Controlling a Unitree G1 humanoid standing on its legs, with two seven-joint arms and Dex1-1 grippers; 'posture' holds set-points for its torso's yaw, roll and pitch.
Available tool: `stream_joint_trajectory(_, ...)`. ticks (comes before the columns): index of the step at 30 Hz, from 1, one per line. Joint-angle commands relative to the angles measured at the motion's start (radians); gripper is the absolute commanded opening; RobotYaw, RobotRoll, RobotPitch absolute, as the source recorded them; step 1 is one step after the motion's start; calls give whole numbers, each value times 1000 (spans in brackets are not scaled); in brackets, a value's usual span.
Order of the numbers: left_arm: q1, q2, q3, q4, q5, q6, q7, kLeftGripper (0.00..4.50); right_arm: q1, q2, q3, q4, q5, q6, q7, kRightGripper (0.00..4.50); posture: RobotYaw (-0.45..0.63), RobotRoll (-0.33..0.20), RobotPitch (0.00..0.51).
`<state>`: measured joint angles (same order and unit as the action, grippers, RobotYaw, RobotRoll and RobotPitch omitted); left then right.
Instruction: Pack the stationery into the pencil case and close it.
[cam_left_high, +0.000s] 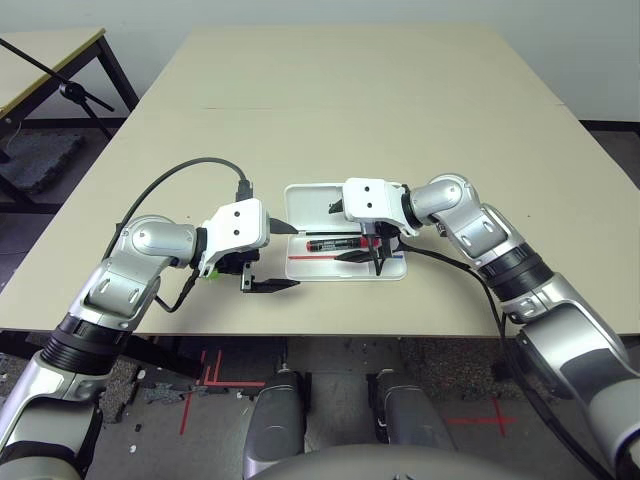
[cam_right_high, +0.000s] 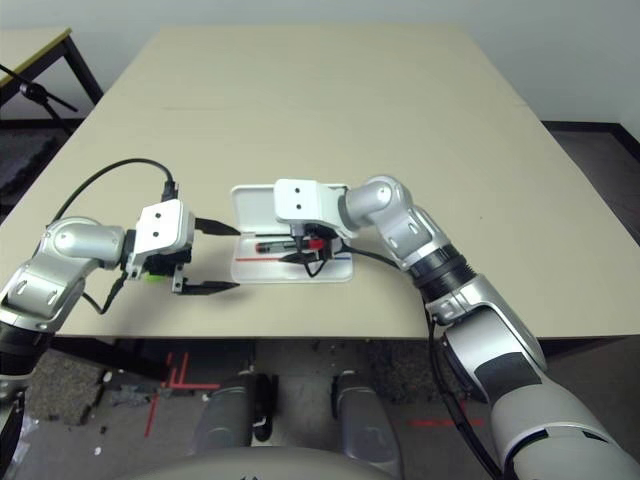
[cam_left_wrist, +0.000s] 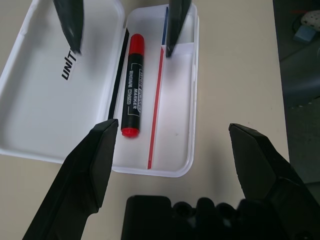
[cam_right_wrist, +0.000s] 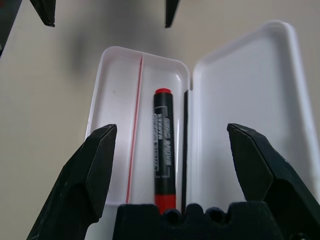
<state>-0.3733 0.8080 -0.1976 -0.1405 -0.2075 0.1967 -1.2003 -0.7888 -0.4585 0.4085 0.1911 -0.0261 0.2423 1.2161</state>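
The white pencil case (cam_left_high: 308, 205) lies open near the table's front edge, its lid (cam_left_wrist: 45, 90) printed with dark letters and its tray (cam_right_wrist: 117, 125) marked with a red line. The marker (cam_left_wrist: 132, 85), black-bodied with red ends, lies inside the tray beside the hinge, with nothing touching it. My right gripper (cam_right_wrist: 175, 150) hovers open just above the marker (cam_left_high: 335, 243). My left gripper (cam_left_high: 297, 257) stands open just left of the case, its fingers (cam_left_wrist: 95, 165) spread wide and empty. A small bright green piece (cam_left_high: 212, 272) peeks out under my left wrist.
The beige table (cam_left_high: 400, 110) stretches far behind the case with free room. A second table and a black stand (cam_left_high: 60, 85) are at the far left, off my table. A black cable (cam_left_high: 190, 165) loops over my left forearm.
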Motion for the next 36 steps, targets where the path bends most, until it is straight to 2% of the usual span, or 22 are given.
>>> stream_joint_trajectory(1, 22, 6, 9, -4, -13, 37, -1, 4500, 51, -101, -51, -118, 71, 125, 77, 4488, -8, 0, 70)
stream_joint_trajectory(4, 31, 9, 17, -8, -17, 43, -3, 4500, 107, -220, -93, -218, 135, 227, 140, 4488, -8, 0, 70)
stream_joint_trajectory(9, 45, 9, 39, 2, -28, 41, -3, 4500, 185, -336, -191, -306, 244, 318, 171, 4488, -25, 0, 80)
stream_joint_trajectory(13, 53, -5, 60, 9, -59, 51, -1, 4500, 205, -357, -216, -333, 277, 348, 148, 4488, -32, 0, 83)
stream_joint_trajectory(20, 51, -16, 85, 7, -78, 99, 39, 4500, 210, -338, -198, -345, 295, 357, 110, 4488, -29, 0, 85)
stream_joint_trajectory(25, 52, -50, 152, -6, -96, 204, 159, 4500, 205, -327, -184, -317, 280, 331, 95, 4488, -21, 0, 86)
stream_joint_trajectory(28, 46, -106, 206, -23, -115, 349, 290, 4500, 204, -314, -175, -307, 277, 321, 85, 4488, -21, 0, 86)
stream_joint_trajectory(31, 39, -117, 247, -27, -118, 483, 376, 4500, 201, -305, -170, -302, 278, 316, 79, 4488, -18, 0, 88)
stream_joint_trajectory(36, -65, -175, 345, 86, -56, 810, 675, 4500, 196, -293, -161, -287, 271, 304, 73, 4488, -15, 0, 91)
